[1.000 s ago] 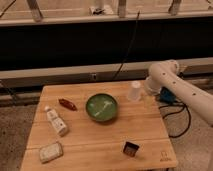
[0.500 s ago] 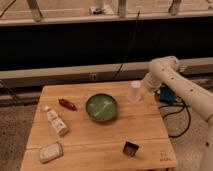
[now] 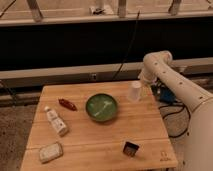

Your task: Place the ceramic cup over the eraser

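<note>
The ceramic cup (image 3: pixel 134 91) is small, white and tapered, and sits near the far right edge of the wooden table (image 3: pixel 142 125). My gripper (image 3: pixel 142 83) is right beside the cup's upper right side, at the end of the white arm that reaches in from the right. The cup and the arm hide most of the gripper. The eraser (image 3: pixel 131 148) is a tiny dark block near the table's front edge, right of centre and well in front of the cup.
A green bowl (image 3: pixel 102 107) stands mid-table, left of the cup. A red object (image 3: pixel 67 104), a white tube-shaped bottle (image 3: pixel 56 121) and a pale beige block (image 3: pixel 51 152) lie on the left half. Cables hang off the table's right side.
The arm has swung left, bringing the gripper in against the cup. The cup has stayed in about the same spot.
</note>
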